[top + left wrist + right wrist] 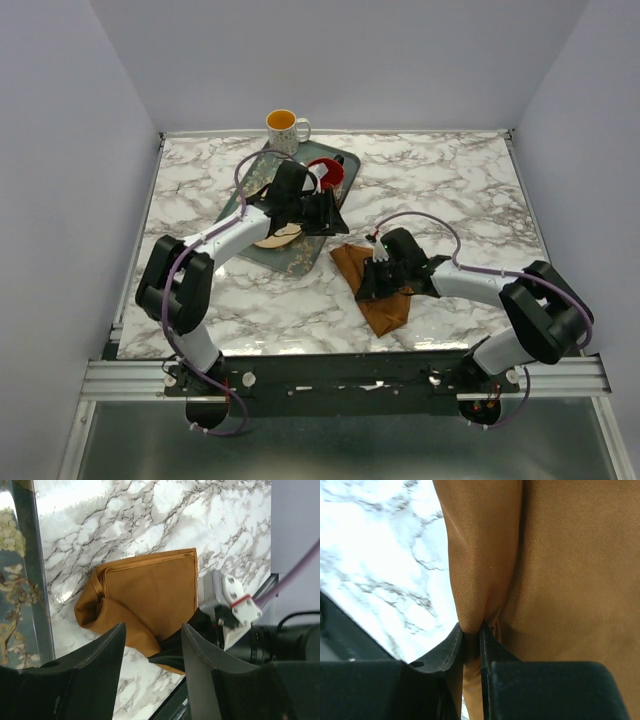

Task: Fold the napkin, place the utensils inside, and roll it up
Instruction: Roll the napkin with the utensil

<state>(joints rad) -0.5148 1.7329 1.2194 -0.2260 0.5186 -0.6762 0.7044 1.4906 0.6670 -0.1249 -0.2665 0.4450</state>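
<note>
Two arms share a marble table [450,190]. At left, the left gripper [152,632] hangs over the green tray [236,206], jaws apart and empty. Just right of the tray lies the rust-brown napkin [390,312], partly folded. The right gripper [471,630] pinches a raised fold tightly. That fold is best carried low and flat toward the open marble on the right, away from the tray's rim.

So the napkin [390,312] is a plain rust-brown cloth, thin and soft. It's lying on the marble tabletop [450,190], right of centre and toward the near side. It's folded over into a rough rectangle with layers stacked, and there's a stitched hem along two edges. One side is bunched into a loose, puffy roll instead of lying flat. A ridge of the fabric is lifted and pinched tight in the right pincer [471,630].
</note>
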